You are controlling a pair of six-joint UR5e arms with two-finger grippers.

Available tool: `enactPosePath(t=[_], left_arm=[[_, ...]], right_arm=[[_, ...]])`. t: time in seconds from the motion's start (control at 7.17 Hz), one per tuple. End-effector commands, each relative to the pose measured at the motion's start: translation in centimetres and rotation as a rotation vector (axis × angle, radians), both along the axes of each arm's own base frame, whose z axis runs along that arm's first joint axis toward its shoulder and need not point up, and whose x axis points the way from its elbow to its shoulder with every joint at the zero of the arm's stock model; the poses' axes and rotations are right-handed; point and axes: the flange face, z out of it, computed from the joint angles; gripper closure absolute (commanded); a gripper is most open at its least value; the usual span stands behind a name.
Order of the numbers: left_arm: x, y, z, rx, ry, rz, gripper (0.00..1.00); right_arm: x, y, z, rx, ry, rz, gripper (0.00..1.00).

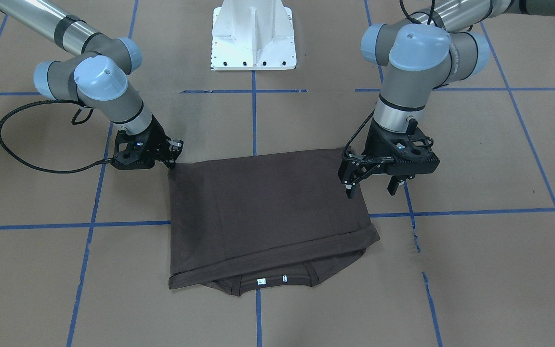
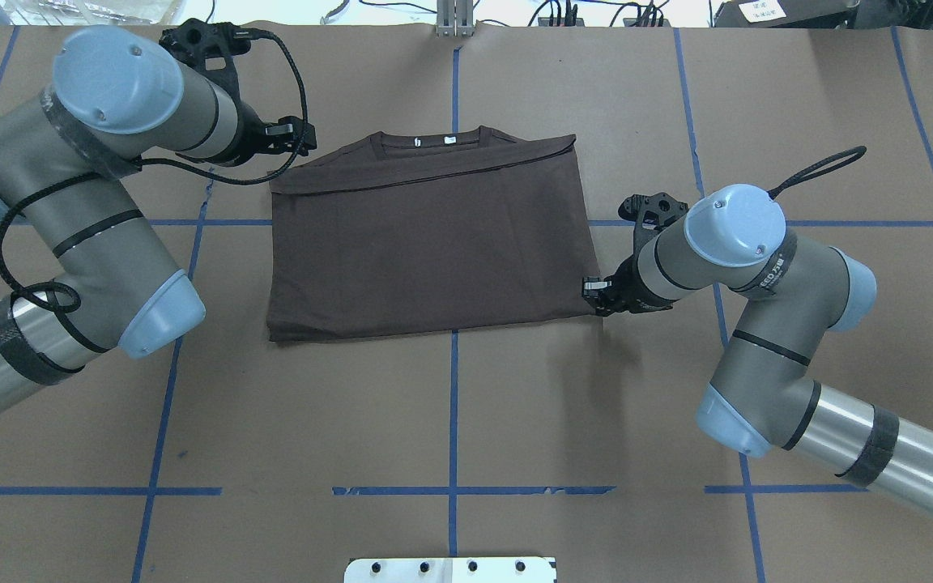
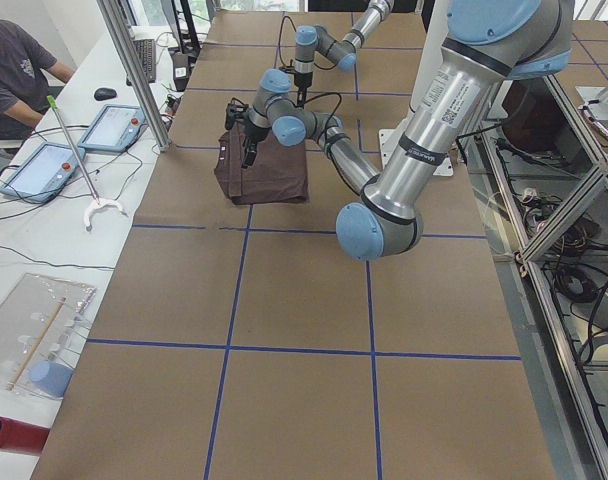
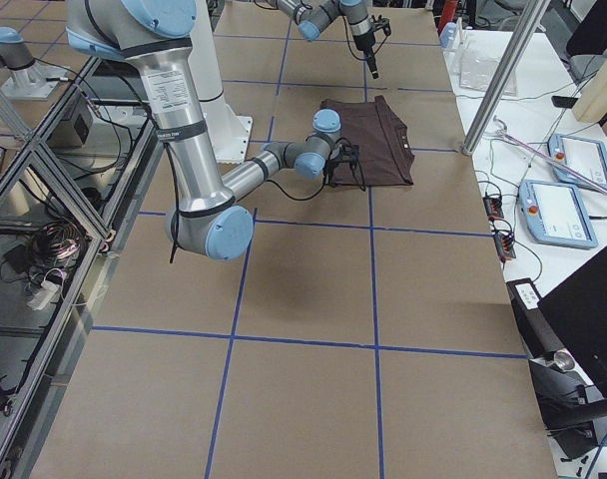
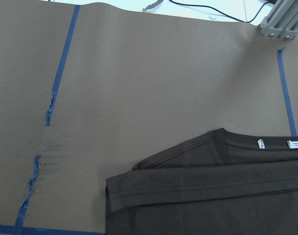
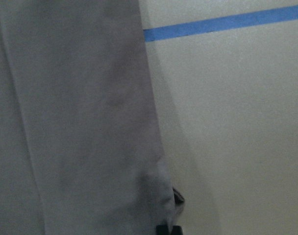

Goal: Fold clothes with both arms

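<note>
– Where the left gripper [image 1: 371,193] hangs by the T-shirt [image 1: 268,207], how do its fingers stand?

– Wide apart and pointing down, with nothing between them. It is raised off the cloth, over the shirt's edge on the robot's left. Its wrist camera looks down on the collar [image 5: 242,142] and bare paper, with no finger in sight.

– And the right gripper [image 1: 172,163]?

– It is low, at the shirt's corner nearest the robot on the robot's right. Its fingers look drawn together on that corner. The right wrist view shows the fabric puckered up against a dark fingertip [image 6: 167,229]. The rest of the cloth lies flat.

– Where does the shirt lie?

– Mid-table, straddling the centre tape line, folded to a rough rectangle. A hemmed edge runs slantwise just short of the collar. The collar faces away from the robot, with two small white labels [image 1: 260,282] showing inside it.

– The surface?

– The table [image 1: 475,289] is covered in brown paper and marked into squares by blue tape [image 1: 475,211], which is torn in places. The white pedestal base [image 1: 253,38] stands at the robot's edge.

– The room?

– Across from the robot is a white bench [image 3: 44,250] with two control tablets [image 3: 44,165] on it. A person [image 3: 14,65] sits there, and an aluminium post [image 3: 134,70] stands at the table's edge.
</note>
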Motion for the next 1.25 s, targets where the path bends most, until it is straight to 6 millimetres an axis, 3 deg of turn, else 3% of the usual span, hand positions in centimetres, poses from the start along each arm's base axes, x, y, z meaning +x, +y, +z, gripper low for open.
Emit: enactPosePath(t=[0.0,0.14,0.42,0.56,0.7,0.84,0.98,1.12], left_arm=[[0.0,0.0,0.0,0.0,0.0,-0.001,0.0],[0.1,0.1,-0.1,0.0,0.002,0.003,0.0],[-0.1,0.4,-0.8,-0.005,0.014,0.01,0.0],[-0.4,1.0,-1.5,-0.024,0.045,0.012,0.0],[-0.7,1.4,-2.2,-0.029,0.068,0.004,0.0],[-0.9,1.7,-2.7,-0.036,0.084,-0.006,0.0],[-1.1,2.7,-3.5,-0.05,0.072,0.002,0.0],[-0.8,4.7,-4.7,-0.089,0.098,0.052,0.0]], right_arm=[[2.1,1.1,-0.2,-0.022,-0.032,-0.031,1.0],[5.0,4.1,0.9,-0.033,-0.021,-0.045,1.0],[9.9,14.0,0.8,-0.079,0.039,-0.145,1.0],[10.5,20.1,1.3,-0.125,0.069,-0.232,1.0],[9.3,26.0,0.3,-0.207,0.08,-0.294,1.0],[8.4,29.3,-0.7,-0.261,0.08,-0.327,0.76],[8.3,30.7,-2.0,-0.272,0.065,-0.325,0.01],[8.8,29.1,-2.5,-0.246,0.049,-0.264,0.0]])
